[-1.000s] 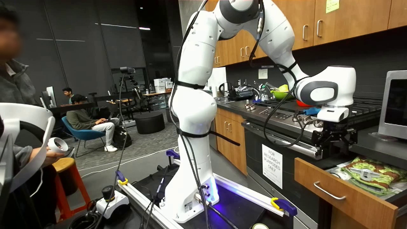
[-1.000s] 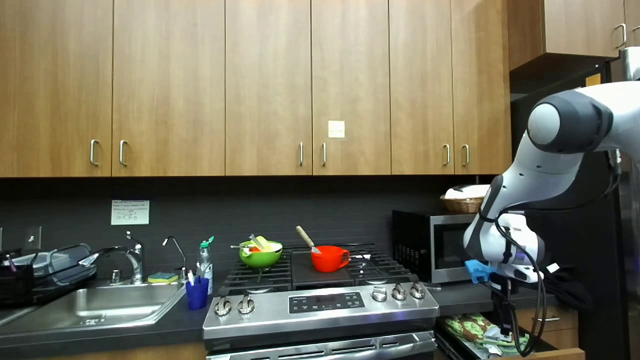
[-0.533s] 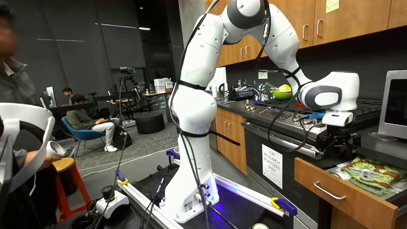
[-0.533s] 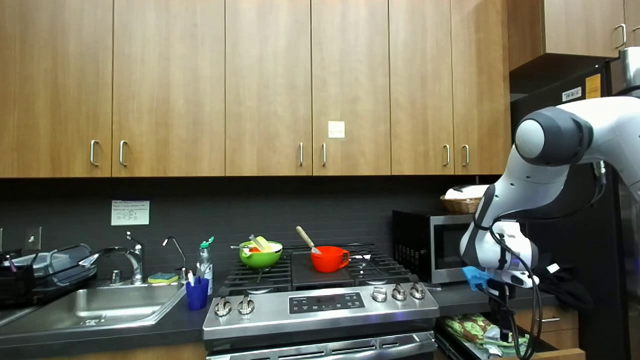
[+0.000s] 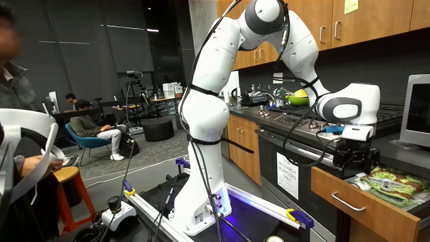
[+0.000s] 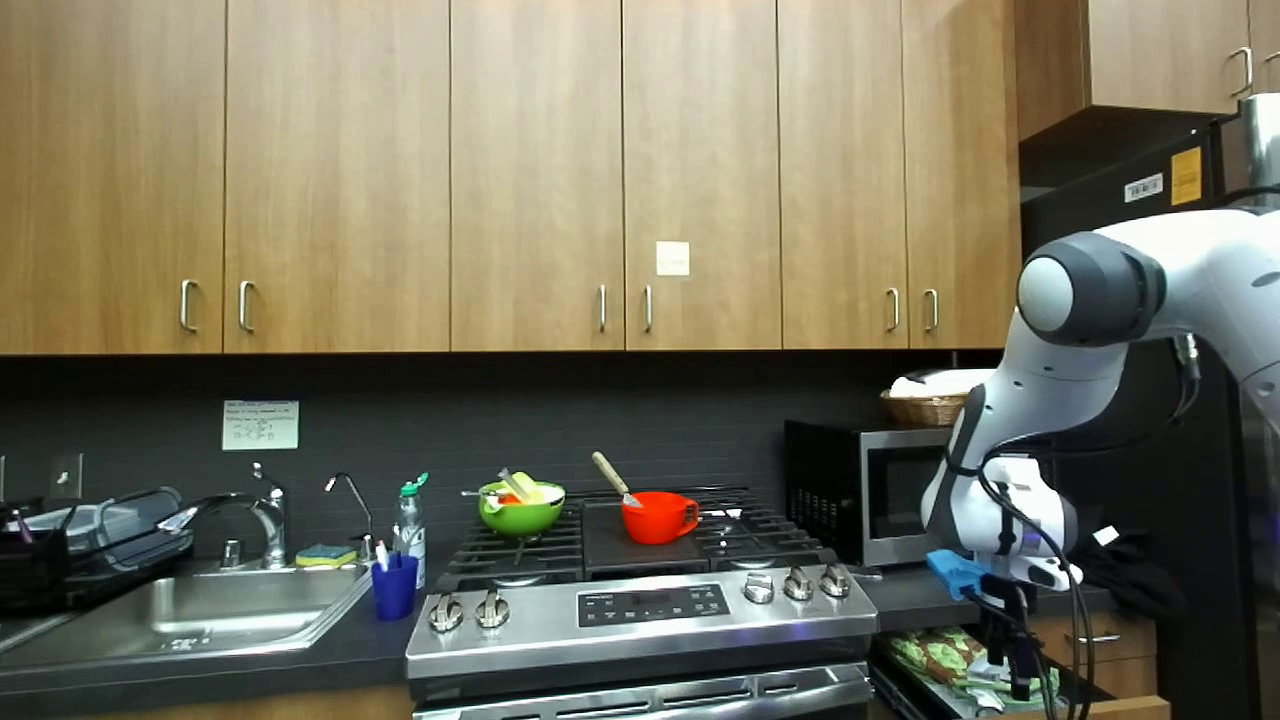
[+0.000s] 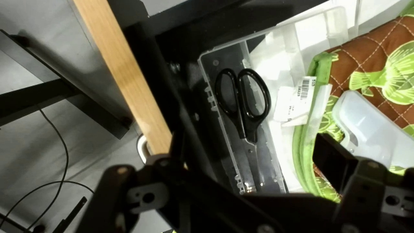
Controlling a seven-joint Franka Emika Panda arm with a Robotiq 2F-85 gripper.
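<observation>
My hand (image 7: 252,149) hangs over the pulled-out drawer (image 5: 366,206), pointing down, its fingers (image 7: 334,161) spread wide. Seen from the wrist, a pair of black-handled scissors (image 7: 245,106) lies below me, in the gap between those fingers, with the handle loops away from my palm and the blades running back under me. The scissors lie on or in a clear plastic case (image 7: 226,56) — I can't tell which. Near one finger runs the wooden front (image 7: 126,77) of the drawer, with its metal handle (image 7: 140,149) on the outer face; under the opposite finger and beyond it is a quilted cloth (image 7: 385,42), brown with green trim, though I can't tell whether that finger touches it. A translucent plastic piece (image 7: 362,129) lies on the cloth near the same finger, and a barcode label (image 7: 297,100) sits between the scissors and the cloth. In an exterior view the stove (image 5: 305,174) is just beside my hand, and the microwave (image 5: 418,104) stands higher, past it on the counter (image 5: 391,153). A red cup (image 6: 655,518) and a green bowl (image 6: 522,515) sit on the stove's top — well apart from my hand.
</observation>
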